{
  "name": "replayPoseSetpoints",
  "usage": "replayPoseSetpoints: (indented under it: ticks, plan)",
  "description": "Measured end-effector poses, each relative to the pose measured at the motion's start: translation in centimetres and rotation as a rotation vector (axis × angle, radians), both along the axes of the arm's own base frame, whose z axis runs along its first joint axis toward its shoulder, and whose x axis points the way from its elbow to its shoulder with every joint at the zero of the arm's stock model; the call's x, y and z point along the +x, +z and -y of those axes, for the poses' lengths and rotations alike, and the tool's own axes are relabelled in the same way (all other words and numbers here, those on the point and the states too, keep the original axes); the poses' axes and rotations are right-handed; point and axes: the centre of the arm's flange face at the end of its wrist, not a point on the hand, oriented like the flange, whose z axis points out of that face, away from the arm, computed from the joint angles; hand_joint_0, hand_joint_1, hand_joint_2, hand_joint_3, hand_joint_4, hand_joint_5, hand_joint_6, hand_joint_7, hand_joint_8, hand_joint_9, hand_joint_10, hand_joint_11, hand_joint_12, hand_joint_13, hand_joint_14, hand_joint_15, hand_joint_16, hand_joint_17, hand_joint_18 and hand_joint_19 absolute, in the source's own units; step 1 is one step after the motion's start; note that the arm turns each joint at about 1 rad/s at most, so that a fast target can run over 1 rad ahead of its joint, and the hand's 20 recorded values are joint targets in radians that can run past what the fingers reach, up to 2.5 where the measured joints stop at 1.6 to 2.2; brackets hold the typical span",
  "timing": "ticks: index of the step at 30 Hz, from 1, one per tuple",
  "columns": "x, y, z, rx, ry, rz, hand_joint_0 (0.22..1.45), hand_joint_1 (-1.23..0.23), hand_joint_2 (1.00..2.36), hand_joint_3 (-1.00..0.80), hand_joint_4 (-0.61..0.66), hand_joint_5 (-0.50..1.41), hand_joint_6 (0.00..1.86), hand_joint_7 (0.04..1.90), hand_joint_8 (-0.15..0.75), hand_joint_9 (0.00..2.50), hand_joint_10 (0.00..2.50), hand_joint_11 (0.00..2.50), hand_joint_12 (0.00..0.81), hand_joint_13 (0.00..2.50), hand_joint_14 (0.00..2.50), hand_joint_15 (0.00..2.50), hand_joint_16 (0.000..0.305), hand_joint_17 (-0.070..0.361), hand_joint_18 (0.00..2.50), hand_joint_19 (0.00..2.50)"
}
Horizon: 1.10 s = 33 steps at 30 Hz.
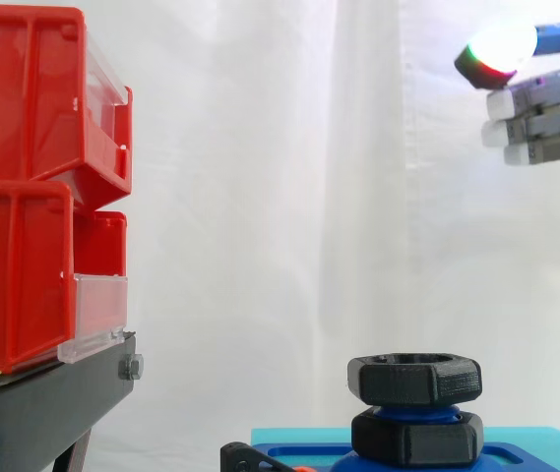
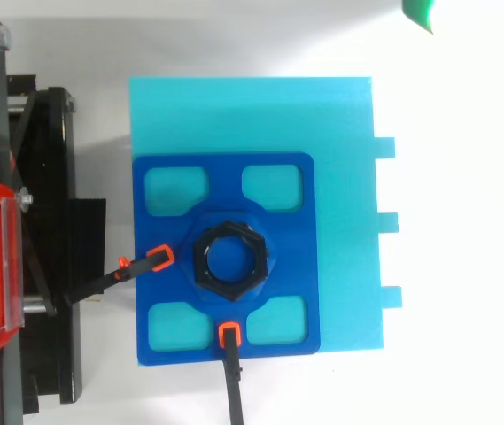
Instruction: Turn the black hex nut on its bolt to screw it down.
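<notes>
With hand (image 1: 555, 93) open & empty up high: lower centred over upper black hex nut (image 1: 414, 380), grip opp. flats, turn level

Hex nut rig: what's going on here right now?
Nothing is being turned yet. The robot's hand hangs open, high up and to the right of the work, holding nothing. The black hex nut sits untouched on the blue bolt, with thread showing between it and a second black nut lower down. The bolt rises from a blue plate on a cyan block.
</notes>
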Motion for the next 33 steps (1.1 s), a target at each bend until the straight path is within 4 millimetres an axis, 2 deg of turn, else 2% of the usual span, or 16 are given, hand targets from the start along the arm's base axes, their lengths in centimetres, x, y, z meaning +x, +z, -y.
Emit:
replayPoseSetpoints:
  ticks: [5, 9, 16, 19, 33]
  plan:
    - [1.6, -1.0, -1.3, -0.067, -0.019, 0.019, 0.52, -0.55, 1.0, -0.5, 0.19, -0.18, 0.5, 0.76, 0.291, 0.56, 0.01, 0.29, 0.346, 0.42, 0.0, 0.09, 0.045, 0.102, 0.28, 0.1]
    - [3.6, -2.2, -2.5, -0.107, -0.009, 0.026, 0.52, -0.56, 1.0, -0.5, 0.19, -0.18, 0.5, 0.76, 0.29, 0.56, 0.01, 0.29, 0.342, 0.41, 0.0, 0.09, 0.043, 0.097, 0.27, 0.08]
    - [9.2, -3.8, -5.3, -0.22, 0.061, -0.016, 0.52, -0.56, 1.0, -0.5, 0.19, -0.18, 0.5, 0.76, 0.292, 0.56, 0.01, 0.29, 0.323, 0.4, 0.0, 0.07, 0.039, 0.088, 0.25, 0.04]
    - [10.5, -3.7, -6.2, -0.268, 0.077, -0.025, 0.52, -0.56, 1.0, -0.5, 0.19, -0.18, 0.5, 0.77, 0.291, 0.56, 0.01, 0.29, 0.318, 0.4, 0.0, 0.06, 0.038, 0.086, 0.24, 0.02]
    - [11.6, -3.3, -10.3, -0.518, 0.095, -0.017, 0.53, -0.55, 1.0, -0.5, 0.19, -0.17, 0.5, 0.8, 0.298, 0.57, 0.01, 0.28, 0.305, 0.39, 0.0, 0.05, 0.035, 0.079, 0.23, 0.0]
